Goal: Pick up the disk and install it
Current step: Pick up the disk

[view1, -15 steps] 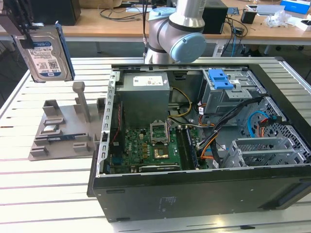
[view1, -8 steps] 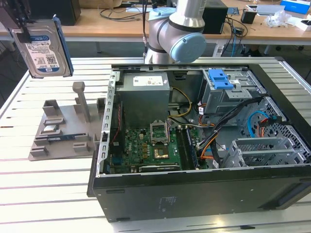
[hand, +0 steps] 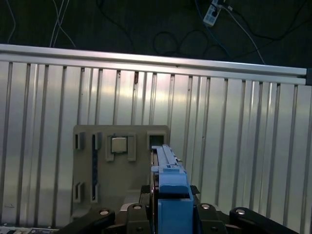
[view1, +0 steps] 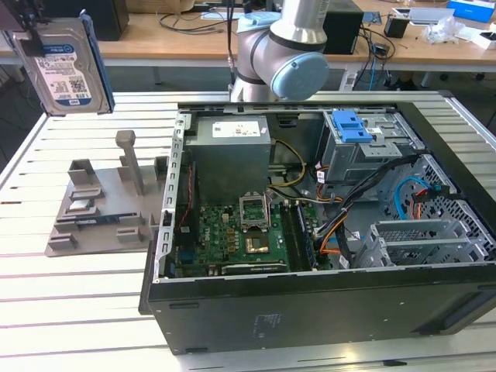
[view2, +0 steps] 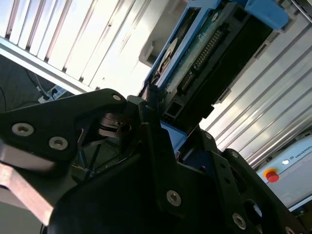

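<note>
The disk (view1: 66, 66) hangs upright in the air at the exterior view's far left, above the table, its white-and-blue label facing the camera and a blue rail along its edge. My gripper (view1: 31, 19) is shut on its top edge. In the second wrist view the disk (view2: 204, 53) shows its circuit-board side and connector, clamped between the black fingers (view2: 146, 112) of the gripper (view2: 161, 124). The first wrist view looks down the edge of the disk (hand: 171, 190) from the gripper (hand: 170, 217), with the grey stand (hand: 117, 170) below it.
The grey plastic stand (view1: 101, 205) with upright posts sits on the slatted table (view1: 77, 310) beneath the disk. The open computer case (view1: 318, 209) lies to its right, holding a grey drive cage with a blue latch (view1: 350, 125). The arm's base (view1: 283, 50) stands behind the case.
</note>
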